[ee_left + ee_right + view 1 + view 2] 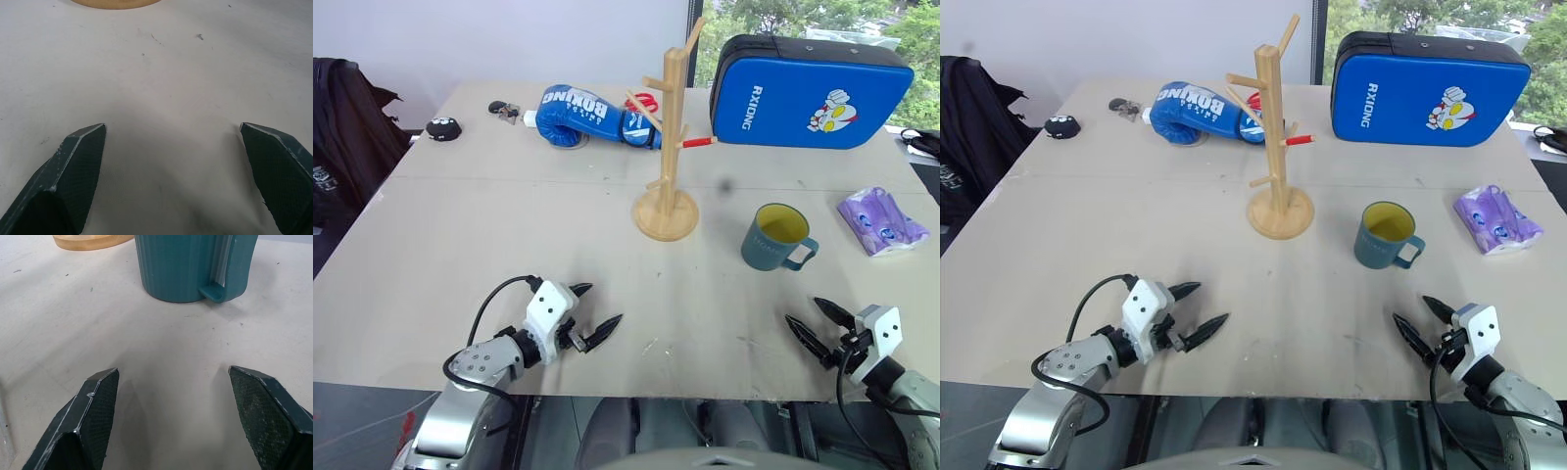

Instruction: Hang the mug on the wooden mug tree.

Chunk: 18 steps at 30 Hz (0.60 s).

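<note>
Right wrist view, mug (188,267) upright ahead of right claw (173,377), well apart, fingers spread, empty

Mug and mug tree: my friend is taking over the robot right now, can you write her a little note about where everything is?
Left gripper: open, empty, low over the table's near edge.
Right gripper: open, empty, pointing toward the mug.
Mug: upright on the table, handle facing the right gripper, standing to the right of the mug tree, apart from it.
Mug tree: upright mid-table, nothing hanging on its pegs.
Done: nothing yet; mug untouched.
Left: grasp the mug, probably with the right gripper, lift it, hook the handle over a peg, let go.
</note>
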{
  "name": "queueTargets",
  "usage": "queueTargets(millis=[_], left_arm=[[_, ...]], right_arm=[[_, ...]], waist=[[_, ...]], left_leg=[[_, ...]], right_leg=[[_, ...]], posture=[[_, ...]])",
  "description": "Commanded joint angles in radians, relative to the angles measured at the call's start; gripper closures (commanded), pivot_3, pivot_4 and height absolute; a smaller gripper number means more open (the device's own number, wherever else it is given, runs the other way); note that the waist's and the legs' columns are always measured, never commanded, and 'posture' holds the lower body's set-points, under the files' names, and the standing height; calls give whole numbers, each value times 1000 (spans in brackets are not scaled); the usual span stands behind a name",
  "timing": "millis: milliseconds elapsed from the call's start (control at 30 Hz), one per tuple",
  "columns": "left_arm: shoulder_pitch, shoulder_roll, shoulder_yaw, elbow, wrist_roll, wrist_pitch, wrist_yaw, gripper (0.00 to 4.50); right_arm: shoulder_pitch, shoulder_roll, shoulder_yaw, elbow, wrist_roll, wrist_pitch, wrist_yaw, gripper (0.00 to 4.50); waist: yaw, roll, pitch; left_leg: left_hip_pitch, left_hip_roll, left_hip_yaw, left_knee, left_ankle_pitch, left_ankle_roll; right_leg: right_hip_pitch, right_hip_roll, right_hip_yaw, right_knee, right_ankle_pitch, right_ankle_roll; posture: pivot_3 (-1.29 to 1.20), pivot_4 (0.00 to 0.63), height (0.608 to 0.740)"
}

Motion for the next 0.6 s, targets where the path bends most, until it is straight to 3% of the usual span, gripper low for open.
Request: queueTargets(millis=[33, 600], left_arm=[[4, 2, -3, -18, -18, 7, -11, 0], [13, -12, 2, -30, -36, 12, -2, 0]], right_arm=[[-4, -10, -32, -32, 16, -17, -2, 922], [-23, -9, -17, -23, 4, -16, 1, 922]], waist=[[0, 0, 0], [0, 0, 0]], left_leg=[[0, 0, 0, 0, 0, 0], [0, 0, 0, 0, 0, 0]], right_leg=[[0, 0, 0, 0, 0, 0], [0, 0, 0, 0, 0, 0]], posture=[[0, 150, 737], [0, 150, 737]])
